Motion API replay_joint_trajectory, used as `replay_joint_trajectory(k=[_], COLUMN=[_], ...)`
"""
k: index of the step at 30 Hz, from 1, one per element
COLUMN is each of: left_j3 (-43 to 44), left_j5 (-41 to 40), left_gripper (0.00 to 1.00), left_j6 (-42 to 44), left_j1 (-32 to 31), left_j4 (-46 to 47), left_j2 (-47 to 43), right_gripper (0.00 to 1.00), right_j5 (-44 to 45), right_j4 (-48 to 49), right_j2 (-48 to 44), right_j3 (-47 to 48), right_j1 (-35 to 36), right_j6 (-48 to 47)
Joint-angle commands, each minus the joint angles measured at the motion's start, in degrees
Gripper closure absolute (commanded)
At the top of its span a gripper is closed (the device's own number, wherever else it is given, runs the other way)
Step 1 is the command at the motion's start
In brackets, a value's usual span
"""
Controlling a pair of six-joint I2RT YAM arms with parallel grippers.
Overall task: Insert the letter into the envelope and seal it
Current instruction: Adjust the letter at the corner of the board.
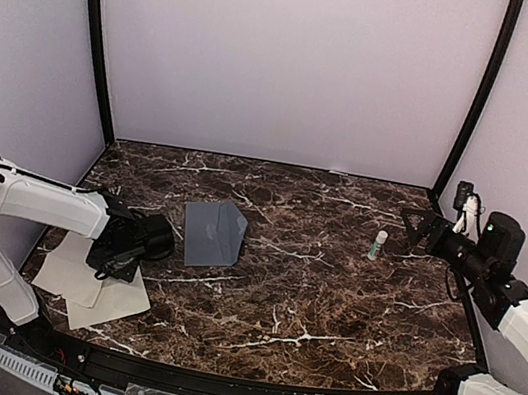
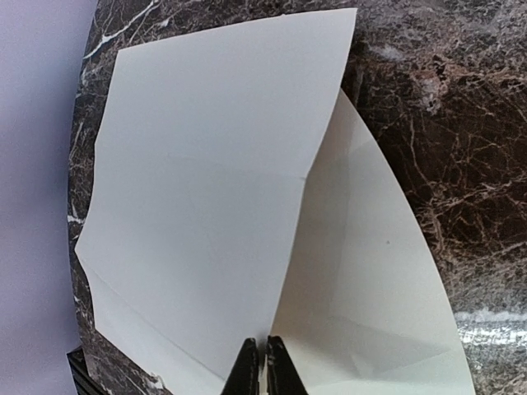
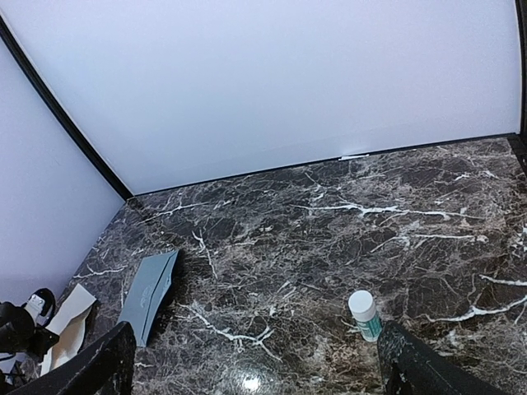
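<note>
At near-left table (image 1: 328,300) corner, my left gripper (image 2: 256,369) has jaws nearly together, prob. pinching the letter (image 2: 206,206) edge; envelope (image 1: 212,233) lies just right of it; right gripper (image 3: 259,355) wide & far.

Soft, even light is filling the enclosure from overhead; walls (image 1: 287,59) are reading pale lilac. Shadows are falling faint and short. The glossy table (image 3: 288,247) is throwing one small glare spot low in the right wrist view. The left wrist view is bowing at its edges, and the letter (image 2: 206,206) is glowing bright.
</note>
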Motion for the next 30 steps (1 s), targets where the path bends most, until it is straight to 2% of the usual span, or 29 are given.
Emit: replay_joint_trajectory(k=[1,4,11,20,24,30], left_j3=[-0.25,0.02,3.28,20.43,23.79,24.45], left_j5=[-1.6,-1.45,-1.0,-0.34,7.42,20.15], left_gripper=[0.96,1.0,1.0,1.0,1.0,1.0], left_j6=[-1.44,-1.4,-1.01,5.13,12.85,15.75], left_j1=[-0.23,-0.21,-0.7,-0.86,-0.79,-0.8], left_j4=[-2.0,-2.22,-3.9,-10.9,-5.71,3.73], left_j2=[-3.1,-1.9,-2.28,-7.88,-12.75,-20.65], right_gripper=[0.01,0.01,0.01,0.01,0.01,0.01], right_j5=[0.62,0.4,1.29,1.3,0.23,-1.27], right_j4=[-0.48,-1.07,-3.53,-5.78,-6.41,-7.33], right_j2=[-1.6,-2.06,-3.89,-5.02,-4.96,-4.76], right_j3=[1.38,1.52,2.31,4.16,4.74,4.36], right_j1=[0.4,0.39,0.4,0.39,0.4,0.48], right_j6=[-0.19,-0.19,-0.83,-0.55,-0.13,-0.08])
